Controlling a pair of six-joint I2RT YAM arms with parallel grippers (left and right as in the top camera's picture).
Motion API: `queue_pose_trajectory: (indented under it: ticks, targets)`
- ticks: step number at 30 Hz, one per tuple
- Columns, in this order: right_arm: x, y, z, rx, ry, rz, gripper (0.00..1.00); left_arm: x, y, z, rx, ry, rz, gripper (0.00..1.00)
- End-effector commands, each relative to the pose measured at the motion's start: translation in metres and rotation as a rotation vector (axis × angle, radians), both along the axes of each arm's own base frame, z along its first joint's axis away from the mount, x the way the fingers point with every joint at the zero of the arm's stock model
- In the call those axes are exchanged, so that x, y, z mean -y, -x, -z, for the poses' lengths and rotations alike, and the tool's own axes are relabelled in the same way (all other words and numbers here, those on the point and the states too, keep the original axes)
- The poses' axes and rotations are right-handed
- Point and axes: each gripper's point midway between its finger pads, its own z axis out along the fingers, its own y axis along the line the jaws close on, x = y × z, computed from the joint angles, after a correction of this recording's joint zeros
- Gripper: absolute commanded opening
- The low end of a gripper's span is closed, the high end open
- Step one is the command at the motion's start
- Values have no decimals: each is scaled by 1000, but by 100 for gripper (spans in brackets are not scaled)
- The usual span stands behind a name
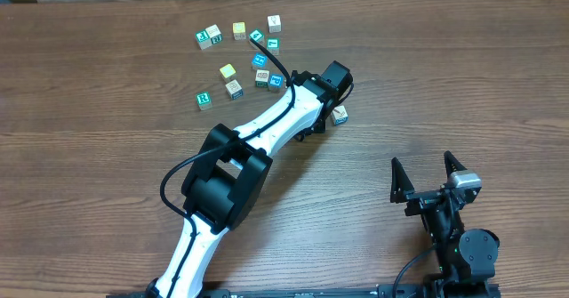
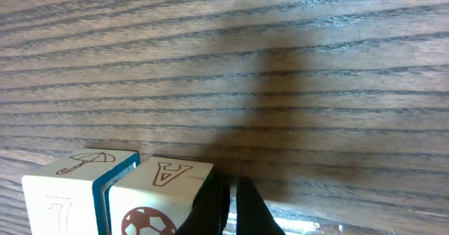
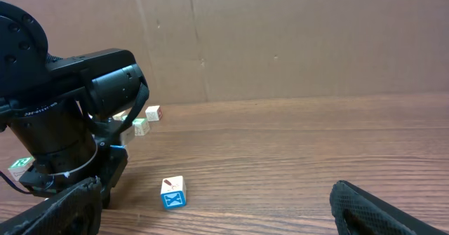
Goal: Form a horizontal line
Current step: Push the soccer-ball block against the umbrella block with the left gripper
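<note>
Two touching cubes form a short row in the left wrist view: one with an umbrella on top [image 2: 88, 175] and one with a red A on top and a soccer ball on its face [image 2: 158, 193]. My left gripper [image 2: 232, 205] is shut and empty, its fingertips against the A cube's right side. In the overhead view this row is hidden under my left arm, whose gripper [image 1: 313, 125] points down. A lone cube with a blue X face [image 1: 340, 114] [image 3: 172, 192] lies just right of that arm. My right gripper [image 1: 423, 169] [image 3: 224, 224] is open and empty at the front right.
Several loose cubes [image 1: 233, 88] lie scattered at the back, from a teal-faced one [image 1: 204, 99] to a white one [image 1: 274, 21]. My left arm [image 1: 267, 129] lies diagonally across the table's middle. A cardboard wall [image 3: 280, 38] stands behind the table.
</note>
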Motion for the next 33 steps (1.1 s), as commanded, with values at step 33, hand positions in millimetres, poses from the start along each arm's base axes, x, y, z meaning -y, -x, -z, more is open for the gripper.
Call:
queue_pose_trajectory:
  ticks: [33]
  targets:
    - [0,0,3,-1,-3,1,100,-11,-1,13,-23,-15,-34,4]
